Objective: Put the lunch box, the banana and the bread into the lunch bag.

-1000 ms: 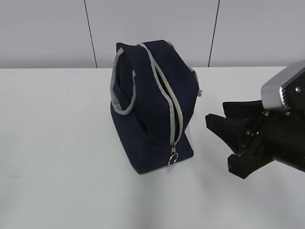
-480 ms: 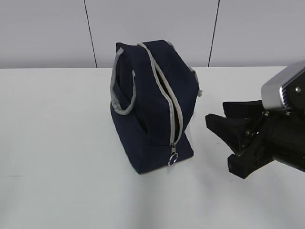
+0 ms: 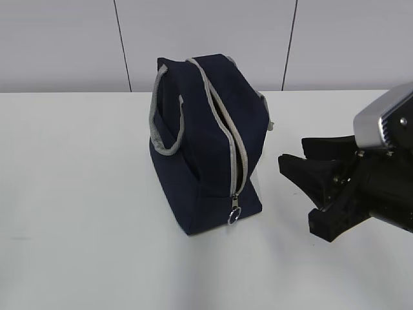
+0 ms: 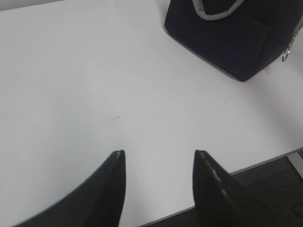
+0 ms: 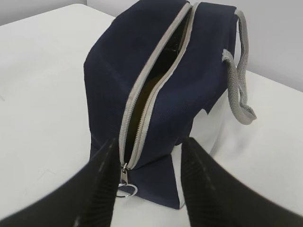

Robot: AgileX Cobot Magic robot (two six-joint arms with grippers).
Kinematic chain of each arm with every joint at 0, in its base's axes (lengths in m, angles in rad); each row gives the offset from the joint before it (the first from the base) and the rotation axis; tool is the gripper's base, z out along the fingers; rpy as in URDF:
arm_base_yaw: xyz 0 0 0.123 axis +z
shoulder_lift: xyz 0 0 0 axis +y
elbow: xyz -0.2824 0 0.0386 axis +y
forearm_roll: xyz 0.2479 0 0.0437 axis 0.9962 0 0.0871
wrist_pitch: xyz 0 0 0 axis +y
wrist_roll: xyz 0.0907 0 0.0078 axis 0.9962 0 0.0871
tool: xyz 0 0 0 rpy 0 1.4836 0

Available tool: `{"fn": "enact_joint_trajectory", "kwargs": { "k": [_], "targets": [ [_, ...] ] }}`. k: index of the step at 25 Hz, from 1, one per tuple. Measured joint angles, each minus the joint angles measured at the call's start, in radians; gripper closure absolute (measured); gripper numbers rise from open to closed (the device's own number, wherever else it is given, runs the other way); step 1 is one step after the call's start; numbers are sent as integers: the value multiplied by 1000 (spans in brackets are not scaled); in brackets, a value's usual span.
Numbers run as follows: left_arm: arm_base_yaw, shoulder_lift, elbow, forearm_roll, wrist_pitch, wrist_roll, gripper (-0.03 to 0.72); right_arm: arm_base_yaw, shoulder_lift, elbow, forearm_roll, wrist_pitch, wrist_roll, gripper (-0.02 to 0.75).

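Here, near to far:

Right gripper: black, with a silver-grey housing, at the right edge of the exterior frame, near the camera. It points left toward the bag. Jaws stand apart with nothing between them. In the right wrist view the two dark fingers frame the zipper end of the bag at the bottom of the frame.

Left gripper: seen only in the left wrist view, at the bottom centre of the frame. Two dark pointed fingers, jaws apart, empty, above bare white table near its front edge. The bag sits well apart from them, in the upper right of that frame.

Table: flat white surface filling the lower two thirds of the exterior frame.

Lunch bag: large boxy navy-blue fabric bag, upright on the table at the centre of the exterior frame, its narrow end turned toward the camera. A white lower panel shows on one side in the right wrist view.

Zipper: grey tape along the top of the bag, parted into a narrow dark slit. What lies inside cannot be told.

Ring pull: metal ring hanging at the near lower end of the zipper.

Handles: grey webbing loops, one drooping on each long side.

Wall: pale grey panels with dark seams, across the top of the exterior frame.
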Motion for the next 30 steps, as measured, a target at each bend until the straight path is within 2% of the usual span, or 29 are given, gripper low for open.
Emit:
{"fn": "enact_joint_trajectory", "kwargs": {
  "k": [22,30],
  "targets": [
    [0,-1,0,2,0,0,335,0,0,0,0,2,0,402],
    [70,-1,0,2,0,0,335,0,0,0,0,4,0,402]
  ]
}}
